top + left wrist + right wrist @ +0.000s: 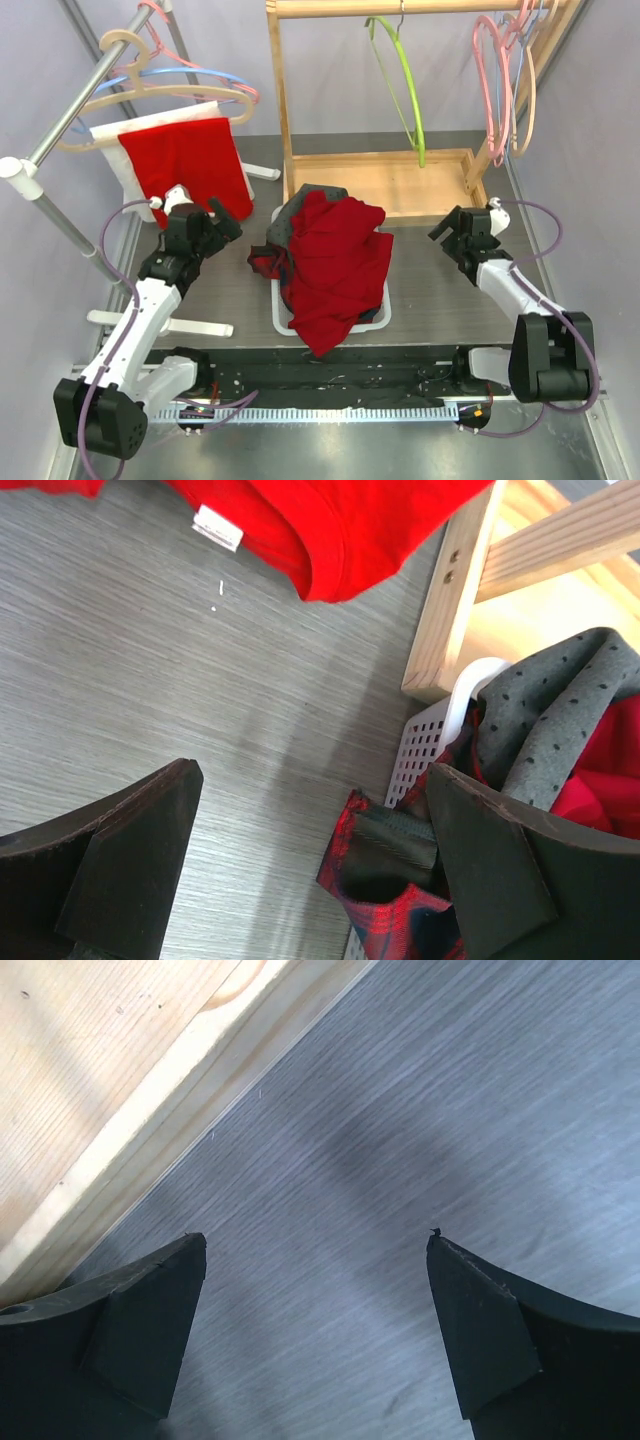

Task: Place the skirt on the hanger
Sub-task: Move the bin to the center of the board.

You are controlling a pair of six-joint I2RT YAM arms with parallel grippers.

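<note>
1. Clothes pile (335,260): red, grey dotted and plaid pieces heaped in white basket (280,322), middle of surface (430,300). Cannot tell which piece is the skirt.
2. Green hanger (400,90) hangs on wooden rack (380,185) behind basket.
3. Red cloth (185,160) draped over a hanger on left rail.
4. Left hand (222,218): fingers wide apart, holding nothing, just left of basket.
5. Right hand (448,240): fingers wide apart, holding nothing, right of basket, near rack base.

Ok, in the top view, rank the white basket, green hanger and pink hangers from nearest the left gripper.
1. White basket: centre, just right of the left gripper.
2. Green hanger: on the wooden rail, farther back.
3. Pink hangers: far right.
</note>
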